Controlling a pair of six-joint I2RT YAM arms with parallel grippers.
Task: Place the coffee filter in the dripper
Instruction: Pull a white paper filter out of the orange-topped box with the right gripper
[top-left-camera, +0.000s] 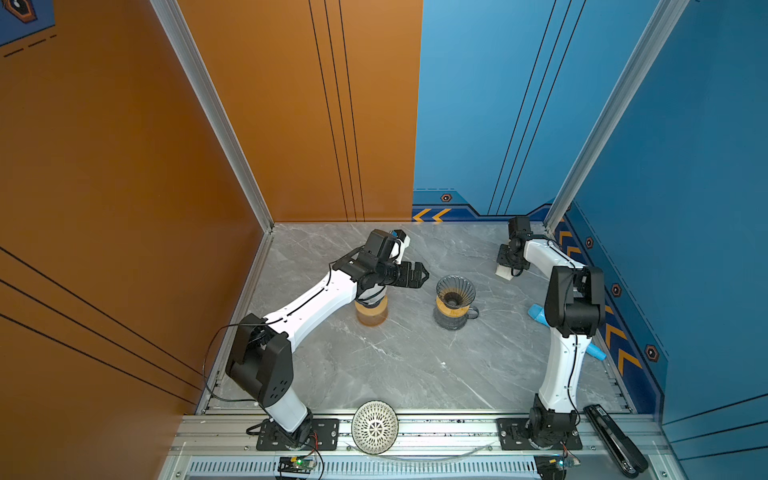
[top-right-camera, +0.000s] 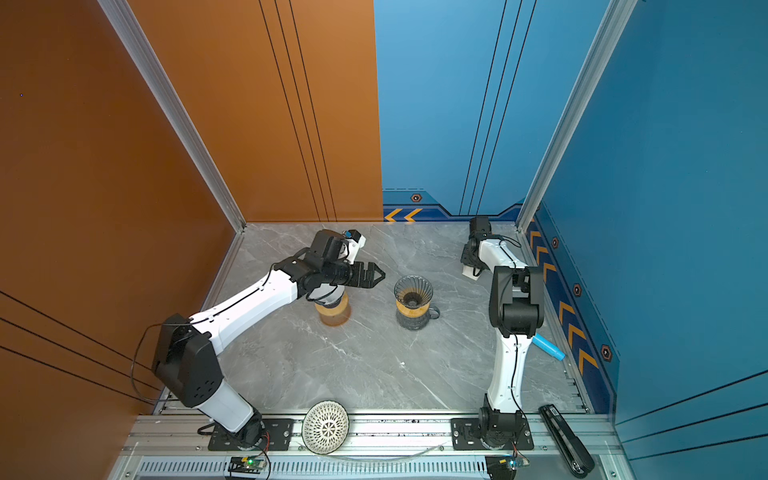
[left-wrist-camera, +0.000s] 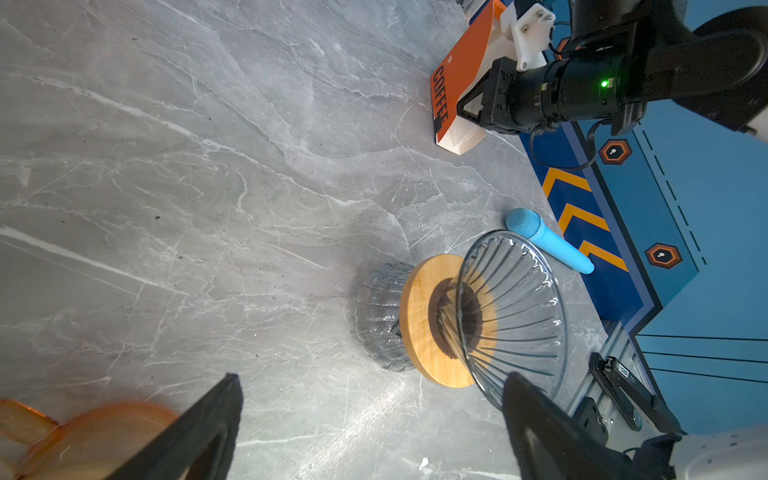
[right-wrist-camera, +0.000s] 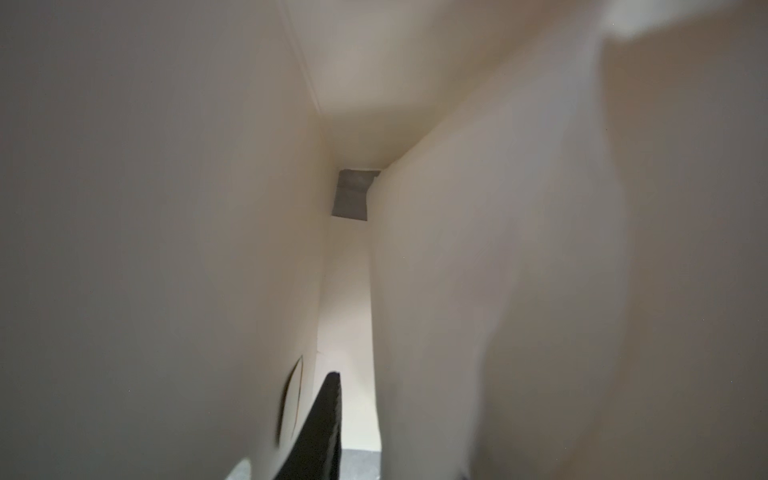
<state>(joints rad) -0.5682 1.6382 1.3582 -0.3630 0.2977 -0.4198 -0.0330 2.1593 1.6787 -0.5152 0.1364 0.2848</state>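
The grey marble table (top-left-camera: 395, 365) carries most things. The left arm (top-left-camera: 311, 303) reaches in from the left of the dripper (top-left-camera: 455, 291). Its left gripper (top-left-camera: 419, 275) hangs just left of the dripper's rim, clear of it, with the jaws spread wide and nothing between them, as the left wrist view shows. The right arm (top-left-camera: 561, 365) stretches to the far right of the dripper, where the right gripper (left-wrist-camera: 467, 109) pokes into an orange and white filter box (left-wrist-camera: 461, 83). Whether it has closed on anything I cannot tell. The right wrist view shows only pale paper walls and one black finger, so no single coffee filter can be made out.

The dripper, clear ribbed glass with a wooden collar, sits upright and bare on a glass pot (left-wrist-camera: 380, 320). An amber jar (top-left-camera: 372, 311) stands left of the dripper, under the left arm. A white lattice bowl (top-left-camera: 375, 427) rests on the rail in front of the dripper. A blue microphone (left-wrist-camera: 548, 245) lies to the dripper's right.
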